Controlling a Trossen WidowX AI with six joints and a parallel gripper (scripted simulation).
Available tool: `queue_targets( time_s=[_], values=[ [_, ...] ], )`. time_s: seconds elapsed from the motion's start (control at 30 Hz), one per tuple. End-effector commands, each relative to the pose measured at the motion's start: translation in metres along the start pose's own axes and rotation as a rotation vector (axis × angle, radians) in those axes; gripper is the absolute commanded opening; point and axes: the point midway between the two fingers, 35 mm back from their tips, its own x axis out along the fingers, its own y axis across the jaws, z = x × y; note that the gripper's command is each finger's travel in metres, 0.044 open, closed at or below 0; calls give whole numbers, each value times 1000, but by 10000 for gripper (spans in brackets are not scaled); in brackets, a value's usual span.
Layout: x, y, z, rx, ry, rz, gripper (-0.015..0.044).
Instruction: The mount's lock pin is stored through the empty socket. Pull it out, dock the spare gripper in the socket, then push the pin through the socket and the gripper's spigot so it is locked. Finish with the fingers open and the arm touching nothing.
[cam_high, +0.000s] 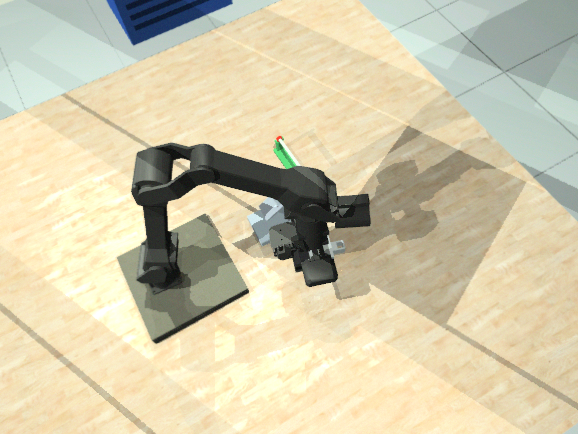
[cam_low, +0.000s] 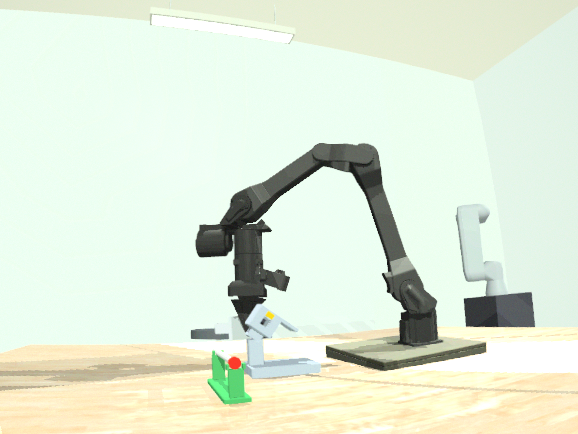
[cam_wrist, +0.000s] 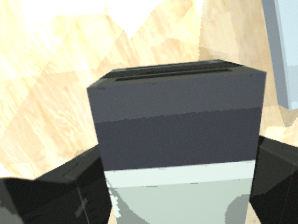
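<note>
Pinching the spare gripper (cam_wrist: 180, 125), the tool (cam_low: 245, 306) hangs beside the pale blue mount (cam_low: 265, 345) mid-tabletop (cam_high: 400, 350), the lock pin (cam_low: 233, 362) resting on its green stand (cam_low: 227, 385) nearby.
</note>
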Motion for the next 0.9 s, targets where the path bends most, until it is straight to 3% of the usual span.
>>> queue_targets(
  time_s=[0.0,0.87],
  values=[
    [-1,0,1,50,0,2,0],
    [45,0,1,60,0,2,0]
  ],
)
